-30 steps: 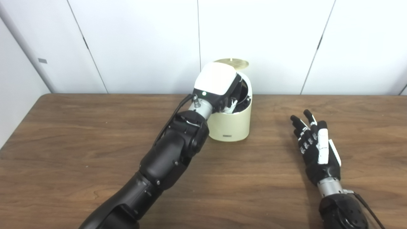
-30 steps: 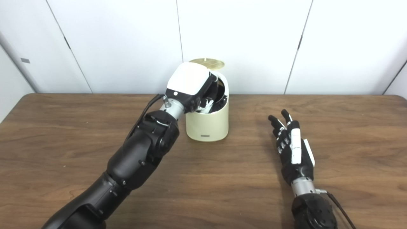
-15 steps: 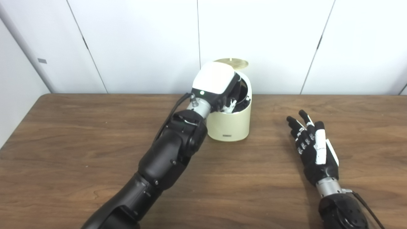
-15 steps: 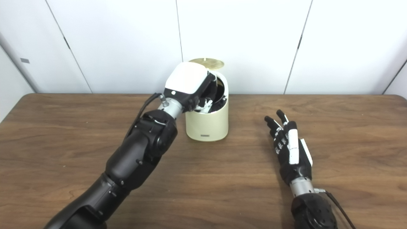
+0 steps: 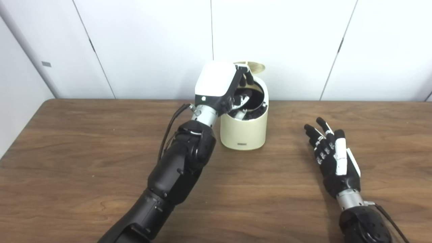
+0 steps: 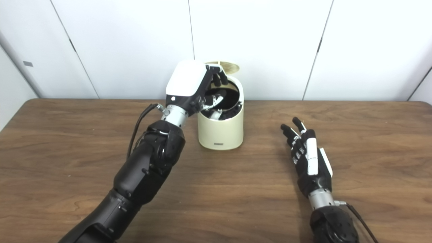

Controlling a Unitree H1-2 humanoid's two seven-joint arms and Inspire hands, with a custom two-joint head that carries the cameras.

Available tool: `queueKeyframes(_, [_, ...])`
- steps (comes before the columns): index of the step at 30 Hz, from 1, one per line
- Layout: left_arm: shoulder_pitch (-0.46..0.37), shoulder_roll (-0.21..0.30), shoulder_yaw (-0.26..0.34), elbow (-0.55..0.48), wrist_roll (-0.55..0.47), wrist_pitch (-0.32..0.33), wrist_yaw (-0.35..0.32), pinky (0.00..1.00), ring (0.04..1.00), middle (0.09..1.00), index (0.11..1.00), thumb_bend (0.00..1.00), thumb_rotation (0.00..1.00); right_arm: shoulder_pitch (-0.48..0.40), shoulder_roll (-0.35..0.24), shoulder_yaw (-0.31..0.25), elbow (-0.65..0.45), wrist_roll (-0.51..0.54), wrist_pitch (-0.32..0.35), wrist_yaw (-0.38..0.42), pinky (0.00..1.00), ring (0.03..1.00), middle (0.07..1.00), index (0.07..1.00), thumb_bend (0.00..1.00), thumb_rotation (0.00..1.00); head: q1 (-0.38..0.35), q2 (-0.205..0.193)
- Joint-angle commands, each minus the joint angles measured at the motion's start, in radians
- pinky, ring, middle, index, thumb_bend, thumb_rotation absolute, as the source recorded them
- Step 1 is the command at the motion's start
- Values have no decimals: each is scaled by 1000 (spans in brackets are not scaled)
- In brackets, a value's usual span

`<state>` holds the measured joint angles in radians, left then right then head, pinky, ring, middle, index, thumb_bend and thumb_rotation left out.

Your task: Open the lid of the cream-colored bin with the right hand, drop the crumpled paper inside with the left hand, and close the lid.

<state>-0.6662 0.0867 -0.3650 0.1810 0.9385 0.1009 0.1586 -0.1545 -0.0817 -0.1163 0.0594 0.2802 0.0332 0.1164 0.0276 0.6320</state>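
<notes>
- Left hand [image 5: 219, 86] over open bin [image 5: 243, 131], fingers [image 5: 243, 99] curled at the mouth; paper grip unclear.
- Lid [image 5: 253, 66] up.
- Right hand [image 5: 334, 158] on tabletop [image 5: 84, 152], fingers spread, empty.

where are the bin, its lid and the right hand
cream-colored bin [image 5: 243, 133], left eye view, front wall
lid [image 6: 228, 66], right eye view, raised gold disc behind the opening
right hand [image 5: 334, 158], left eye view, back of the hand

the left robot hand [image 5: 219, 84] has lifted up out of the cream-colored bin [image 5: 244, 130] and drawn back toward 9 o'clock, its fingers [image 5: 243, 100] now curled at the opening. the right robot hand [image 5: 334, 158] has edged slightly toward 9 o'clock.
</notes>
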Motion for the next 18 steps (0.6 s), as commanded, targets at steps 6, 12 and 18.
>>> queueKeyframes(6, [-7,12,24,-53,-18,-25,46,329,443,538,473,472,0,9,-4,0,9,5,-6,10,996,907,826,915,629,930,2,2])
queueKeyframes(12, [38,18,47,-126,-38,-18,22,353,439,552,463,472,0,10,-10,3,11,4,-5,15,996,913,841,927,624,948,6,1])
queueKeyframes(18, [91,12,90,-208,-108,-15,2,359,428,530,472,475,0,6,-11,3,16,7,-7,16,1000,922,836,927,623,942,9,0])
